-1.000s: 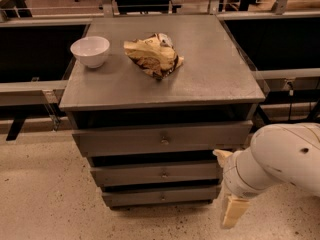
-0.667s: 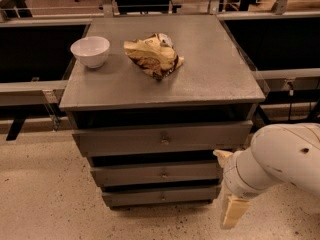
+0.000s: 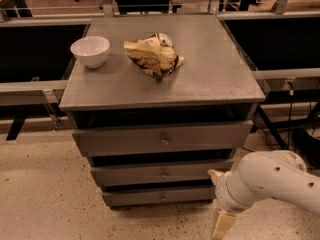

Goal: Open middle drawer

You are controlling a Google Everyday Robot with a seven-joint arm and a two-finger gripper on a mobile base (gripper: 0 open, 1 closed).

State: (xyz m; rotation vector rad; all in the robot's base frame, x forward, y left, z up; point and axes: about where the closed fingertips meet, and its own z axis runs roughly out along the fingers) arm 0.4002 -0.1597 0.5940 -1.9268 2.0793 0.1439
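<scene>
Lowered and shifted slightly toward eight o'clock against the earlier frame: arm [image 3: 272,181] with jaws; no change noted in cabinet.

Camera view: found middle drawer [image 3: 125,175] second of three beneath the desk [image 3: 210,74], apparently shut, brass knob [image 3: 164,174] at centre. Located jaws at four o'clock of that knob, by the front's right end, spread apart, holding nothing; contact not determinable.

Judged step: approach. Next move calls for travel toward nine o'clock, clamping the knob, then a straight outward pull.
</scene>
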